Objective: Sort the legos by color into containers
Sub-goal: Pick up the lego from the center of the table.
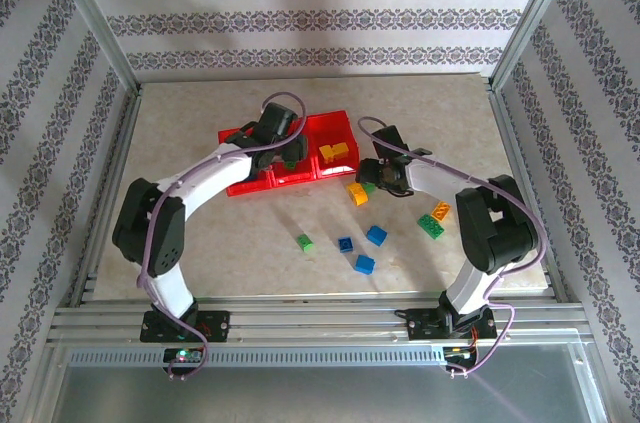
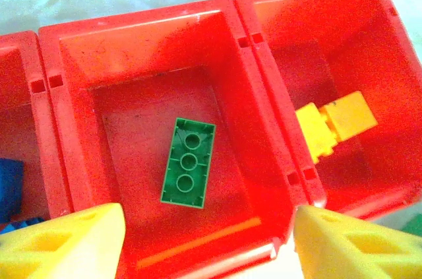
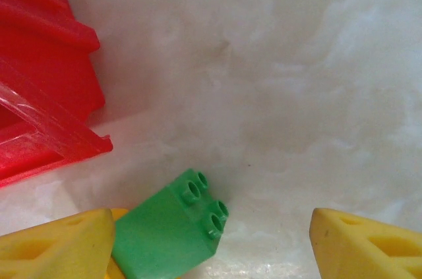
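Containers (image 2: 132, 48): red three-compartment tray, upper centre of the top view; left compartment, blue brick (image 2: 9, 185); middle, one green brick (image 2: 188, 162) lying flat; right, yellow bricks (image 2: 335, 125). Left gripper (image 2: 210, 236) over the middle compartment; fingers apart, empty. Right gripper (image 3: 211, 239): fingers spread; green lego (image 3: 173, 226) between them, against the frame-left finger. Table (image 1: 250, 233), below the tray: loose blue (image 1: 376, 234), green (image 1: 305, 242) and orange (image 1: 357, 193) legos.

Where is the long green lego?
In the left wrist view, the long green lego lies flat on the floor of the middle bin of the red tray, next to the bin holding the yellow bricks.
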